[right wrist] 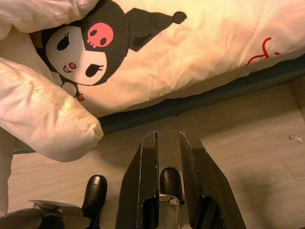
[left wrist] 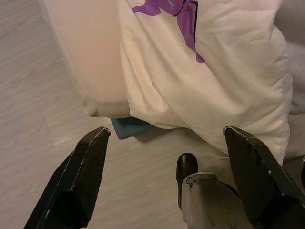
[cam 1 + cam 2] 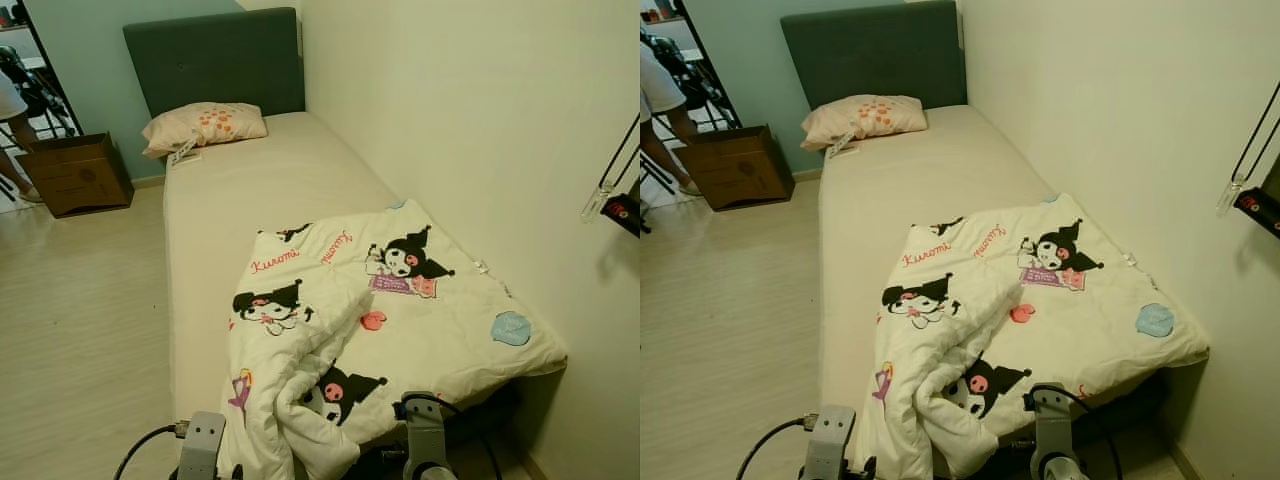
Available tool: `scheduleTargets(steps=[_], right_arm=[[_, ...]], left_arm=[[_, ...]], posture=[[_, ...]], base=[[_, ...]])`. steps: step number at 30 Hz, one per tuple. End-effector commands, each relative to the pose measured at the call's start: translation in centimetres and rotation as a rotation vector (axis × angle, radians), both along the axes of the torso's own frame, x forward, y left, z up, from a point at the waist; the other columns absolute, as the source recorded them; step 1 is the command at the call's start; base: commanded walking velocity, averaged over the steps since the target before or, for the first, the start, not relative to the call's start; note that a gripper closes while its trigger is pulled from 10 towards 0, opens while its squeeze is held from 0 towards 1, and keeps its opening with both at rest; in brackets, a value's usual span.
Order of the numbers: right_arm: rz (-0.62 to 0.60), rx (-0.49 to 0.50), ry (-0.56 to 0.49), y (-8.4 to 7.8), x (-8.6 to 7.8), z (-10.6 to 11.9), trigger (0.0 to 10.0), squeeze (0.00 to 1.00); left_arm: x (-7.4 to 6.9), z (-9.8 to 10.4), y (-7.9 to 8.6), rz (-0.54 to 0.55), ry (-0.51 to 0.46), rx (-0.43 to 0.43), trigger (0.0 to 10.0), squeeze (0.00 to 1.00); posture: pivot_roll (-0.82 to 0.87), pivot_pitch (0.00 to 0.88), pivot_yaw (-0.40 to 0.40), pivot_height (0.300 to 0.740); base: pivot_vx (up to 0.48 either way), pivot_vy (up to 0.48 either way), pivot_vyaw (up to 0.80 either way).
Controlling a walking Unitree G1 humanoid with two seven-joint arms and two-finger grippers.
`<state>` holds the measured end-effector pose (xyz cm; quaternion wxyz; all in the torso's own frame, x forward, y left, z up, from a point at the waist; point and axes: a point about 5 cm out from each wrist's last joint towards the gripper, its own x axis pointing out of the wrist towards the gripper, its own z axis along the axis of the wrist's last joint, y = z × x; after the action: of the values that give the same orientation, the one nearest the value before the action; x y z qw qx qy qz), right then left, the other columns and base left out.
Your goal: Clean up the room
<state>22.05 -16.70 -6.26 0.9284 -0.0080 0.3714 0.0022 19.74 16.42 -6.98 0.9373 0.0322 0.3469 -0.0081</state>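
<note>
A white cartoon-print blanket [image 3: 390,310] lies crumpled over the foot of a single bed [image 3: 250,190], one bunched corner hanging over the near edge. A pale pillow with orange dots [image 3: 205,125] rests at the dark headboard. My two arms are low at the bed's foot. In the left wrist view my left gripper [image 2: 167,157] is open, fingers spread wide above the wooden floor beside the hanging blanket [image 2: 205,71]. My right gripper [image 1: 167,152], in the right wrist view, has its fingers close together with nothing between them, just below the blanket's edge [image 1: 143,62].
A cream wall [image 3: 480,150] runs along the bed's right side, with a black strap and device [image 3: 620,200] hanging on it. A brown cardboard box [image 3: 75,175] stands on the floor left of the headboard. A person [image 3: 660,110] stands beyond it near a black rack.
</note>
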Motion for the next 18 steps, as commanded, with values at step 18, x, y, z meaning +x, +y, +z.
scheduleTargets(steps=[18], right_arm=[[0.002, 0.004, 0.023, 0.18, -0.49, -0.35, 10.0, 0.0]], left_arm=[[-0.44, -0.2, 0.18, -0.021, 0.01, 0.013, 10.0, 0.0]], posture=[[-0.04, 0.068, 0.029, 0.74]], base=[[0.0, 0.0, 0.0]])
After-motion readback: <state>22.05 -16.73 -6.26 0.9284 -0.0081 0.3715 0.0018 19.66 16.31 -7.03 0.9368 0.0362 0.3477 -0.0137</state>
